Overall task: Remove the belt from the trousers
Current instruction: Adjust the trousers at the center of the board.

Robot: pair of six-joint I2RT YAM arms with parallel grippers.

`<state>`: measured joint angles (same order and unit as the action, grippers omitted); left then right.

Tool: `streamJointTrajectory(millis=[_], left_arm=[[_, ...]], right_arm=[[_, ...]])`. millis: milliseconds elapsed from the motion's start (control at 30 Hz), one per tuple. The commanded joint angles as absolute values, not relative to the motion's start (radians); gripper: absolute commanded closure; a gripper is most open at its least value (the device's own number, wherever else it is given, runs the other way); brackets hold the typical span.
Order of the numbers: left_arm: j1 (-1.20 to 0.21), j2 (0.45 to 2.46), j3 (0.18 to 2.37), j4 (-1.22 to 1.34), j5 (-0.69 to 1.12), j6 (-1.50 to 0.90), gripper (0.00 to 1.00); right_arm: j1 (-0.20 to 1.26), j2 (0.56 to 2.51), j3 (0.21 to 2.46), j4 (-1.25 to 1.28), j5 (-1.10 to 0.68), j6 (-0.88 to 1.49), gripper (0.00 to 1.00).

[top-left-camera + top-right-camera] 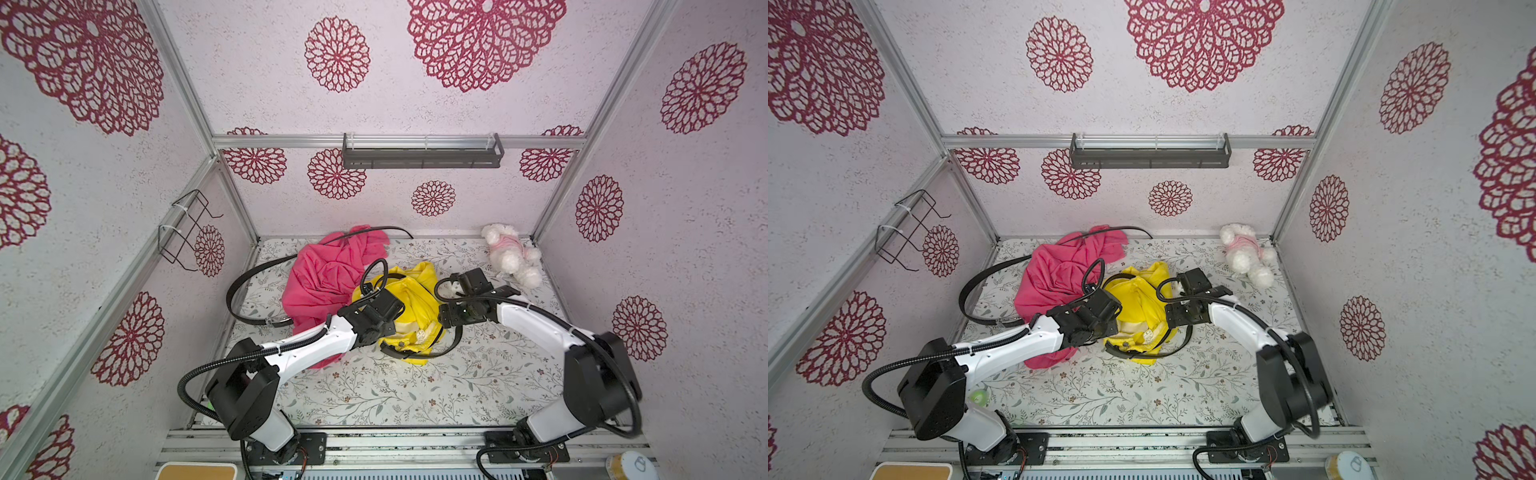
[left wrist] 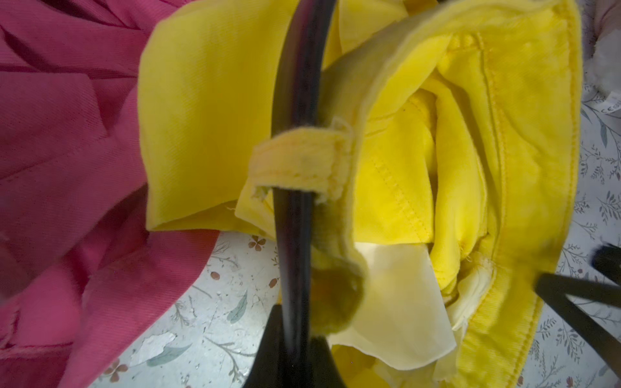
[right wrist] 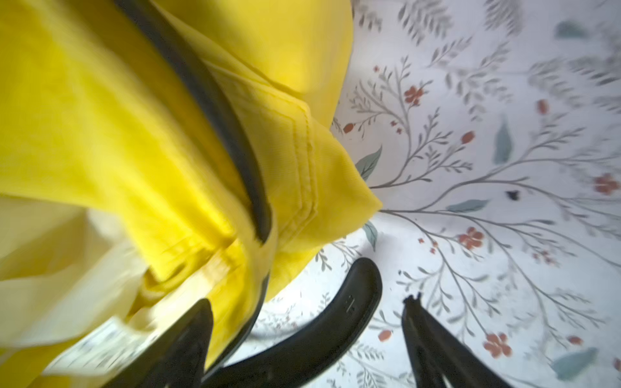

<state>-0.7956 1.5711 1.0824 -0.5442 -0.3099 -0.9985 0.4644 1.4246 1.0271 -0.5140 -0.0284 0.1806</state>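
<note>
The yellow trousers (image 1: pixel 415 291) (image 1: pixel 1144 291) lie bunched mid-table with a black belt (image 1: pixel 415 355) looping out at their front. In the left wrist view the belt (image 2: pixel 295 100) runs through a yellow belt loop (image 2: pixel 302 161) and down into my left gripper (image 2: pixel 295 356), which is shut on it. My right gripper (image 3: pixel 307 339) stands open at the trousers' right edge. The belt's free tail (image 3: pixel 349 302) and a fold of yellow cloth (image 3: pixel 235 302) lie between its fingers. More belt (image 3: pixel 215 97) runs along the waistband.
Pink trousers (image 1: pixel 324 278) with a second black belt (image 1: pixel 237 286) lie left of the yellow ones. A white plush toy (image 1: pixel 513 253) sits at the back right. A grey shelf (image 1: pixel 422 156) hangs on the back wall, a wire rack (image 1: pixel 187 232) on the left wall.
</note>
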Motion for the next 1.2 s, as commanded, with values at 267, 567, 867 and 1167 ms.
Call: streamJointTrajectory(millis=[267,567,867,1167], left_arm=[[-0.776,1.547,1.106,-0.497,-0.254,-1.026,1.0],[-0.774,1.53,1.101,-0.498,-0.252,-1.034,1.0],[-0.77,1.5,1.104,-0.491,-0.256,-1.035,1.0],[-0.753,1.432,1.1,-0.511,-0.276,-1.01,1.0]], right_arm=[[0.786,0.993,0.674,-0.212,-0.018,0.036,0.02],[0.951,1.227,0.713,-0.005,0.012,-0.112,0.02],[0.966,1.395,0.751,0.125,-0.015,-0.137,0.19],[0.965,1.255,0.791,-0.056,-0.06,-0.175,0.85]])
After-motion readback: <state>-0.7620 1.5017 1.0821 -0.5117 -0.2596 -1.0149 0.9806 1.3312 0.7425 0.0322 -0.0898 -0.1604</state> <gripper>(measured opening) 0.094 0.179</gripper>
